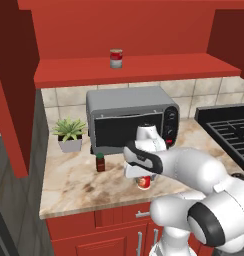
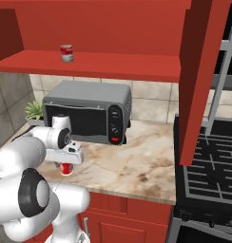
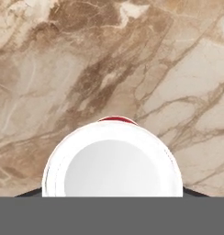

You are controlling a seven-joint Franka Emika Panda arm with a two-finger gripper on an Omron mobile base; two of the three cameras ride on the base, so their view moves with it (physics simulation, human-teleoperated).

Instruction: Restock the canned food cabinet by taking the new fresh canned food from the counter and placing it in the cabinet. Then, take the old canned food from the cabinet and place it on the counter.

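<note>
Canned food, the new red-orange can [image 1: 143,183], stood on the marbled surface [image 1: 79,185] directly under the fingers [image 3: 112,195], its white top close below the hand. Whether the fingers were apart or clamped on it could not be told. The old can [image 1: 116,58] sat on the cabinet [image 1: 144,70] shelf, so both transfers appeared undone.

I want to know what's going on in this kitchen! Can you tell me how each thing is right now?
New fresh canned food: upright on the counter, right under the gripper.
Old canned food: upright on the cabinet shelf.
Gripper: down over the new can; open or shut, cannot tell.
Toaster oven: door closed.
Small dark bottle: upright.
Potted plant: upright.
</note>
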